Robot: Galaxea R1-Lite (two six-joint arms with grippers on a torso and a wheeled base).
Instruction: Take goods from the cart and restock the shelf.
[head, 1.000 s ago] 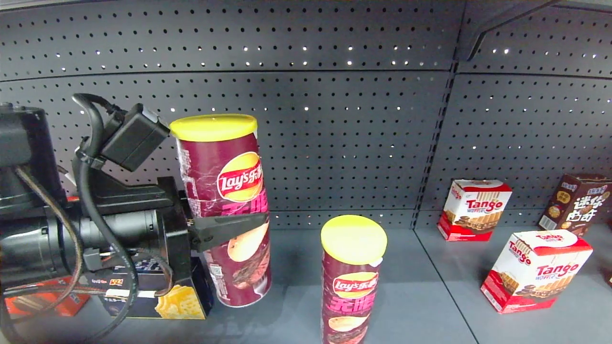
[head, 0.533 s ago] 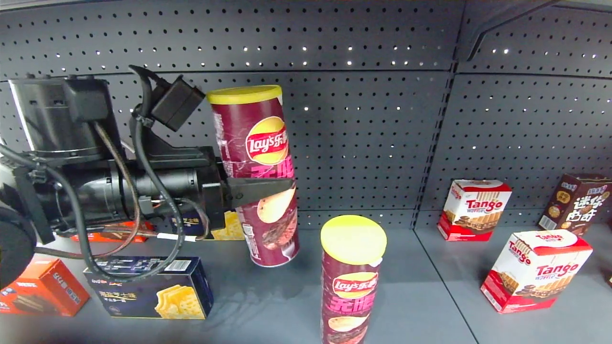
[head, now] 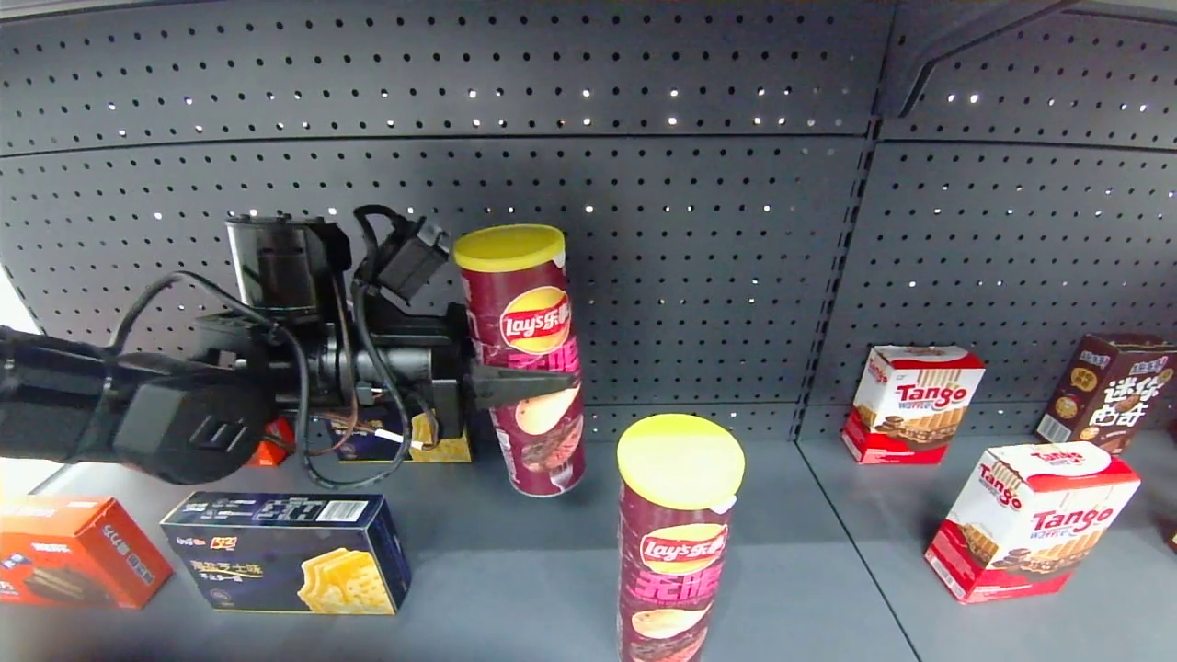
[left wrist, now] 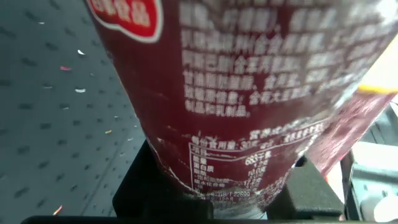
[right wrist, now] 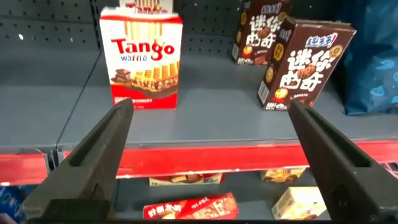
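My left gripper [head: 526, 382] is shut on a maroon chip can [head: 520, 342] with a yellow lid, gripping it around the middle. The can leans slightly, with its base low over the grey shelf [head: 515, 570] near the pegboard back wall. In the left wrist view the can's printed side [left wrist: 236, 93] is close up, held in my left gripper [left wrist: 227, 202]. A second, matching can [head: 677, 542] stands upright at the shelf's front, right of the held one. My right gripper [right wrist: 211, 107] hangs open in front of the shelf with nothing between its fingers.
A navy cracker box [head: 287, 552] and an orange box [head: 78, 550] lie at the front left. Behind the arm sits another navy box [head: 432, 445]. Two wafer boxes [head: 910, 403] [head: 1034, 519] and a brown box [head: 1108, 386] stand on the right. The shelf's red front edge [right wrist: 186, 158] shows below.
My left arm has carried the can to the right and deeper into the shelf, toward the back wall; the can now sits lower than half a second ago.
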